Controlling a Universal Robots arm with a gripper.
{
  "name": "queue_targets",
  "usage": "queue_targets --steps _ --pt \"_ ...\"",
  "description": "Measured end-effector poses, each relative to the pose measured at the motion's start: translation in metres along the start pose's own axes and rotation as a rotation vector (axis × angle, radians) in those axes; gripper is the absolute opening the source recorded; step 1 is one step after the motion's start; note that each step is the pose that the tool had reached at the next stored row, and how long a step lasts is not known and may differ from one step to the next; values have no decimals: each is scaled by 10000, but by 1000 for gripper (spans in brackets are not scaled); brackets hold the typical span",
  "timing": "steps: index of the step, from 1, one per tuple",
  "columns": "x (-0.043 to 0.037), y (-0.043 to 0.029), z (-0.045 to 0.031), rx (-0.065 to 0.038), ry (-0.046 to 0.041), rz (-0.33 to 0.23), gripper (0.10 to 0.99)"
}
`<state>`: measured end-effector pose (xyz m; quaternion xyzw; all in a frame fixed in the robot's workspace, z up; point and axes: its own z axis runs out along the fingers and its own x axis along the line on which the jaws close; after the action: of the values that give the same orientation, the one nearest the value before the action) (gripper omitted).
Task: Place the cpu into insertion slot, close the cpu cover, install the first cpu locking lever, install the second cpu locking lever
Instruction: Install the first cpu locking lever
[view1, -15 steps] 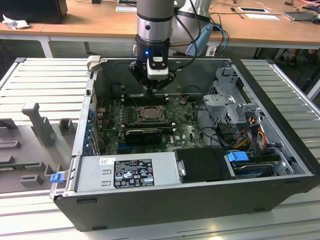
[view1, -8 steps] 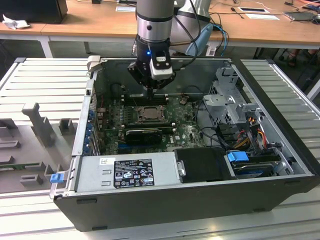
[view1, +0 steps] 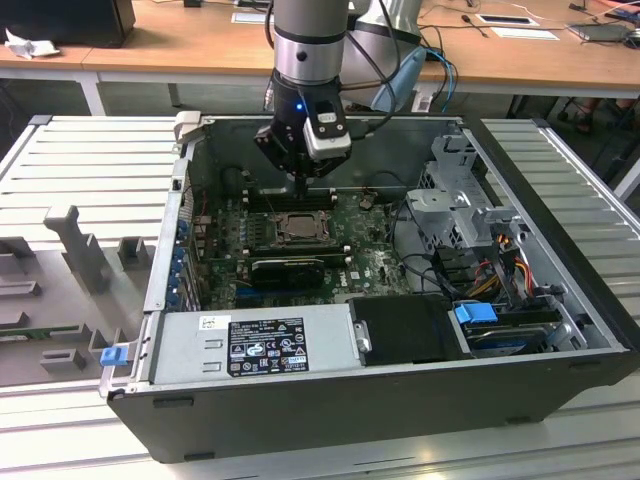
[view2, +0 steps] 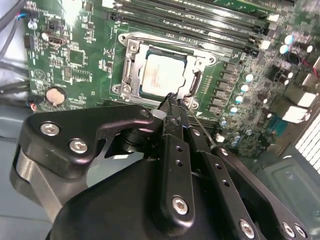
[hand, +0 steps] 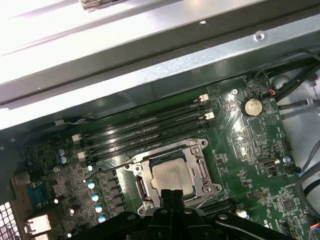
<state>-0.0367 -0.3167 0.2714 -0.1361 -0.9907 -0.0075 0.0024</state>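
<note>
Second wrist view: the cpu (view2: 162, 75) lies flat in the insertion slot (view2: 123, 88) on the green motherboard (view2: 75, 60), with the cpu cover (view2: 170, 50) lowered around it. The gripper (view2: 171, 101) hangs over one edge of the slot, its fingers drawn together with nothing seen between them; a thin wire lever (view2: 200, 125) runs just beside them, inside the open computer case (view1: 330, 400)
</note>
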Motion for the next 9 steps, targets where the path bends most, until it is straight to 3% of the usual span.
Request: queue_targets --steps 9 --pt "0 0 6 12 26 -1934 106"
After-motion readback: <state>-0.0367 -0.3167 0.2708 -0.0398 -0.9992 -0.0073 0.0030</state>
